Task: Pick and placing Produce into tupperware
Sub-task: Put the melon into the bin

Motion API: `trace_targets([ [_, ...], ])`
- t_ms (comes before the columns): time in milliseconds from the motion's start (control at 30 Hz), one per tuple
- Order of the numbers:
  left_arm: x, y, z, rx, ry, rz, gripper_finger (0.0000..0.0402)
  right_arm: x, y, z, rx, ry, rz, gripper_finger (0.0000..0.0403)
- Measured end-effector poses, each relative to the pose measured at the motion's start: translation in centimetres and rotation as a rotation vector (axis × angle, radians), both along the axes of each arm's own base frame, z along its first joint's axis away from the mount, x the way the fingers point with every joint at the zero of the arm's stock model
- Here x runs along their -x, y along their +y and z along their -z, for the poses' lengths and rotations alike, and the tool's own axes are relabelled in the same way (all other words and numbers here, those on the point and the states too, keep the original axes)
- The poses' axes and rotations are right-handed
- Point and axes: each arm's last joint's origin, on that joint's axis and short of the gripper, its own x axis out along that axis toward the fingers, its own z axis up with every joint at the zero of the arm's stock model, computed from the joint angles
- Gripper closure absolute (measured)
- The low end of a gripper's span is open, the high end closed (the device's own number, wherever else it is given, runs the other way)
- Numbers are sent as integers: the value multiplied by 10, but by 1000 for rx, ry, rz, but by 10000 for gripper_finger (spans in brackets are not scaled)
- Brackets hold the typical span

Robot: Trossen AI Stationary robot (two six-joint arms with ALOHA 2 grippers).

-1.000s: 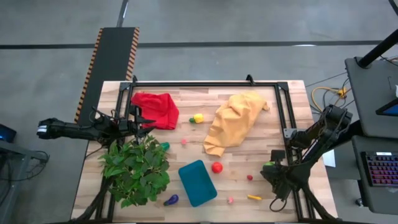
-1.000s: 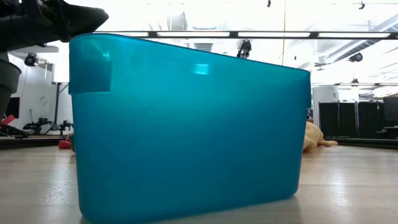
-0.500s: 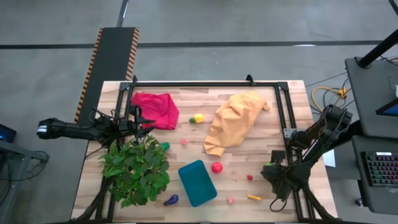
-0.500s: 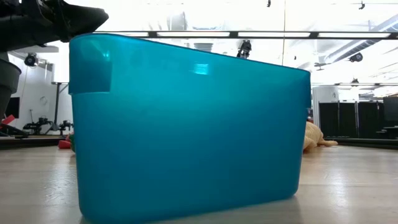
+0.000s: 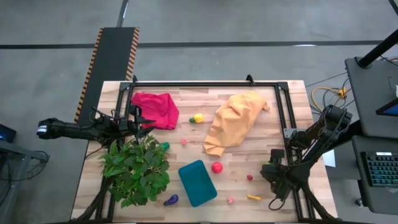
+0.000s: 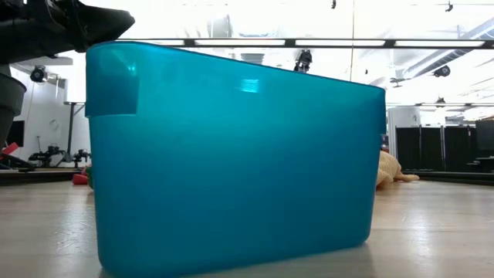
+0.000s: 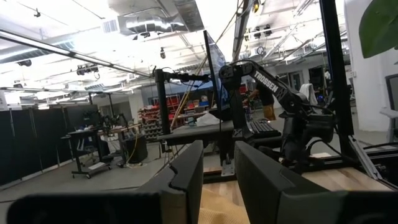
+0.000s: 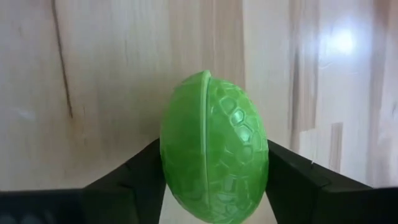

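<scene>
My right gripper [image 5: 270,169] is near the table's right edge, shut on a green bumpy toy fruit [image 8: 214,165]. My left gripper [image 5: 148,124] hovers open and empty at the table's left, between the red cloth and the plant. Its fingers stand a little apart in the left wrist view [image 7: 219,168]. The teal tupperware [image 5: 198,182] rests on its base near the front middle and fills the low view [image 6: 231,154]. A red ball [image 5: 217,167], a small red piece [image 5: 249,177], a pink piece [image 5: 230,200], a yellow piece [image 5: 254,197] and a purple piece [image 5: 171,200] lie around it. My right gripper pinches the green fruit's two opposite sides [image 8: 171,168] between its two fingers [image 8: 134,183]. The fingers come from above, pointing down at the tabletop. The fruit's seam runs upright between them. Whether the fruit is clear of the wood cannot be told.
A big leafy plant [image 5: 135,169] stands at the front left. A red cloth [image 5: 155,109] and a yellow-orange cloth [image 5: 235,121] lie at the back. A yellow-and-green piece [image 5: 198,117], a green piece [image 5: 165,146] and a pink piece [image 5: 184,141] lie mid-table. A black frame [image 5: 205,84] runs around the table.
</scene>
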Motion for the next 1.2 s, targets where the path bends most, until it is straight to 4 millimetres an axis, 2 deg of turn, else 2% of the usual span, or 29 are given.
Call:
trace_targets([
  [267, 0, 0, 0, 0, -2, 0, 323, -21, 11, -22, 41, -228, -16, 190],
  [533, 0, 0, 0, 0, -3, 0, 323, -51, 24, -57, 105, -722, 88, 190],
  [667, 0, 0, 0, 0, -6, 0, 323, -67, 32, -68, 117, -899, 78, 191],
  [900, 0, 0, -1, -2, -7, -1, 323, -99, 37, -74, 69, -960, -22, 191],
  [1200, 1, 0, -3, -2, -28, -2, 323, -152, 16, -77, -51, -981, -160, 191],
])
